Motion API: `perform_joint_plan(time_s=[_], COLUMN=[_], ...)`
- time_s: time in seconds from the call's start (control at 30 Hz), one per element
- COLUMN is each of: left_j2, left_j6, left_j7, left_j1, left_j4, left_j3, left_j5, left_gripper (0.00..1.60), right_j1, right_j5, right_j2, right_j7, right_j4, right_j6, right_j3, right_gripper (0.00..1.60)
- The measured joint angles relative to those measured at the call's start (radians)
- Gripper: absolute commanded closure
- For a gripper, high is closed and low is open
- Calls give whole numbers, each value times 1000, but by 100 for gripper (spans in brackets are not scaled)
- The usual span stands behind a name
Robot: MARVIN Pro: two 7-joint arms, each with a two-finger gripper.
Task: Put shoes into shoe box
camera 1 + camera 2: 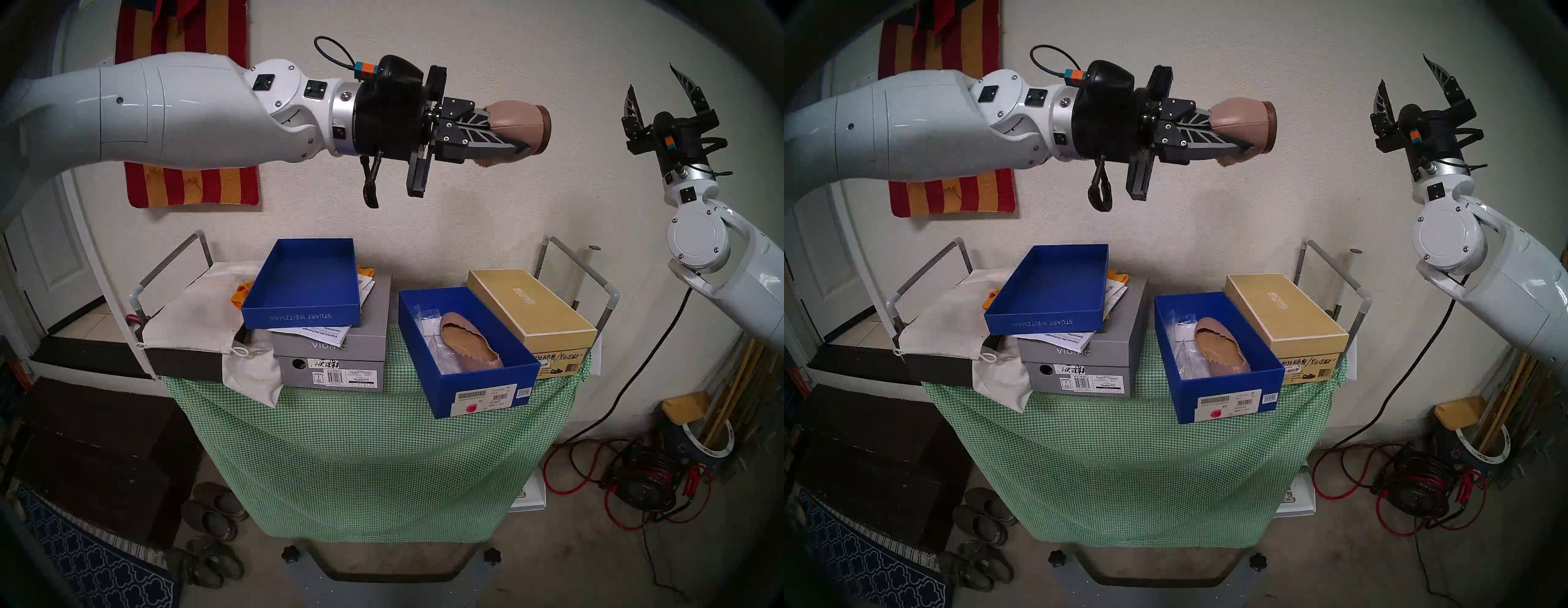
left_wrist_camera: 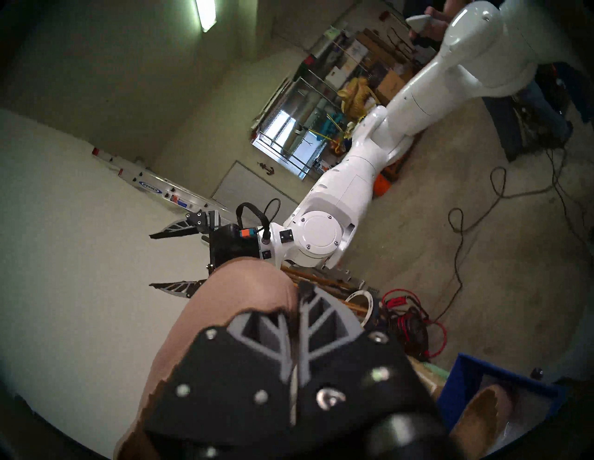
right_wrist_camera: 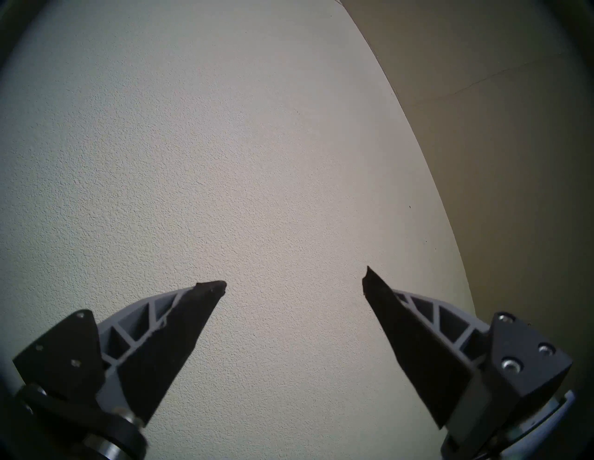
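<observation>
My left gripper (image 1: 515,136) is shut on a beige-pink ballet flat (image 1: 517,127), held high in the air, well above the table and over the royal-blue shoe box (image 1: 479,382). The flat fills the lower left of the left wrist view (image 2: 225,321). The second ballet flat (image 1: 469,339) lies inside the box with clear plastic beside it. The box has white barcode labels and a pink round sticker on its near end. My right gripper (image 1: 662,89) is open and empty, raised and pointing up at the far right; its fingers (image 3: 180,321) face the bare wall.
The shallow blue STUART WEITZMAN lid (image 1: 303,284) rests on a gray VIONIC box (image 1: 335,356) left of the shoe box. A tan box (image 1: 530,310) stands right of it. A white cloth bag (image 1: 199,314) lies at the left. Dark slippers (image 1: 212,509) and cables (image 1: 636,479) are on the floor.
</observation>
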Motion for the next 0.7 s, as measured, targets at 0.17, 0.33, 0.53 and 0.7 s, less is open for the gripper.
perform_joint_plan(time_s=[0.17,0.33,0.53,0.7], left_j2=[1,14,32,38], left_j6=[65,127,183,203], left_j7=[-100,-206,-331,-377], left_j1=[12,9,-1,-6], left_j4=[-2,-30,-49,-49], left_j3=[2,16,33,31], left_j5=[-63,-82,-93,-97], left_gripper=[160,160,160,160], right_j1=[0,1,1,1], right_j5=[-5,-8,-10,-11], right_j2=[0,0,-1,-1], right_j7=[8,13,14,14], right_j4=[2,5,6,7], right_j6=[-6,-10,-15,-16], right_j3=[0,1,2,3], right_gripper=[0,0,0,0])
